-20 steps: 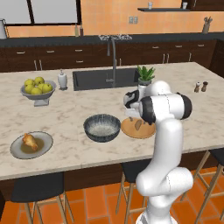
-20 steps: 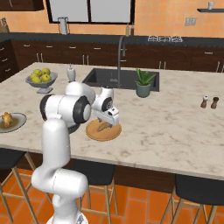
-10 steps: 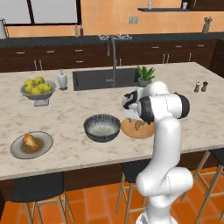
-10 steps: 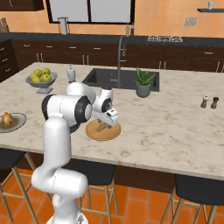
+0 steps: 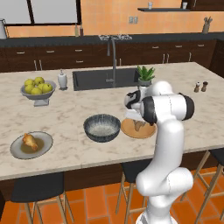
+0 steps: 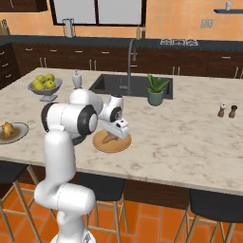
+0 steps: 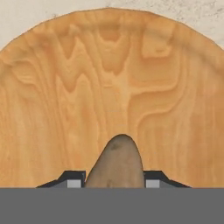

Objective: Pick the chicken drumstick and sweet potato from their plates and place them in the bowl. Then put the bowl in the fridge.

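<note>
On the far left of the marble counter (image 5: pixel 78 113), as the left base view shows it, the chicken drumstick (image 5: pixel 29 141) lies on the grey plate (image 5: pixel 31 145), well apart from the arm. Behind it stands a footed bowl of yellow-green fruit (image 5: pixel 38 89) with a small white dispenser (image 5: pixel 62 79) just beside it. Further right, the dark ribbed bowl (image 5: pixel 102 127) sits near the counter's front edge with nothing in it, just beside the wooden plate (image 5: pixel 139 128). Over that plate the gripper (image 5: pixel 138 120) reaches down, and the sweet potato (image 5: pixel 140 125) lies on the wood directly under it. In the hand view the sweet potato (image 7: pixel 116 162) rises between the two dark fingertips (image 7: pixel 73 179), one on each flank, its rounded end pointing out across the wooden plate (image 7: pixel 112 78); the jaws stand close against its sides, pinching it. The right base view shows the gripper (image 6: pixel 115 132) low over the same plate. Beyond the arm sit the sink (image 5: pixel 105 78), a potted plant (image 5: pixel 145 76), and, at the far right, two small shakers (image 5: pixel 201 86).
</note>
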{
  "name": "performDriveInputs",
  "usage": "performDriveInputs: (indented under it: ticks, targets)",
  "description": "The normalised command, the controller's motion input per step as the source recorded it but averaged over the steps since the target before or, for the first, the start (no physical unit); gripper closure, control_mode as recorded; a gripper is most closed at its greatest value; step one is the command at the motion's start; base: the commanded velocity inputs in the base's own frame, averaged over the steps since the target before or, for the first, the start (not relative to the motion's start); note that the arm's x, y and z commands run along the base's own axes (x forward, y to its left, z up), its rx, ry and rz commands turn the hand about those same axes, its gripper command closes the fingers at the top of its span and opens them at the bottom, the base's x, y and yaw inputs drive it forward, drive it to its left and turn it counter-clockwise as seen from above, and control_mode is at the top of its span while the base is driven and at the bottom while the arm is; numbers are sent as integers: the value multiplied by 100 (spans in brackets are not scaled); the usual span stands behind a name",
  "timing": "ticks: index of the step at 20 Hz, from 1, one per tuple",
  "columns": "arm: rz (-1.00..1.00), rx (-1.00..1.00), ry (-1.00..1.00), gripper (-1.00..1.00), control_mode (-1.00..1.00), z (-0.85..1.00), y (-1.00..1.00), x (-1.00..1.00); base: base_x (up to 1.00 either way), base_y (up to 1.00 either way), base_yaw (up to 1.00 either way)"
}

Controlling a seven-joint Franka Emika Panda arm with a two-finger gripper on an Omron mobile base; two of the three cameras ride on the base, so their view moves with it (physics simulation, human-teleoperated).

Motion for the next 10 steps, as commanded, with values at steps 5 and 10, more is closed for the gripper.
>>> performDriveInputs:
  ticks: [5,10]
  targets:
    - [0,5,0,100,-100,72,21,-29,0,0,0]
    - [0,0,0,100,-100,85,89,-6,0,0,0]
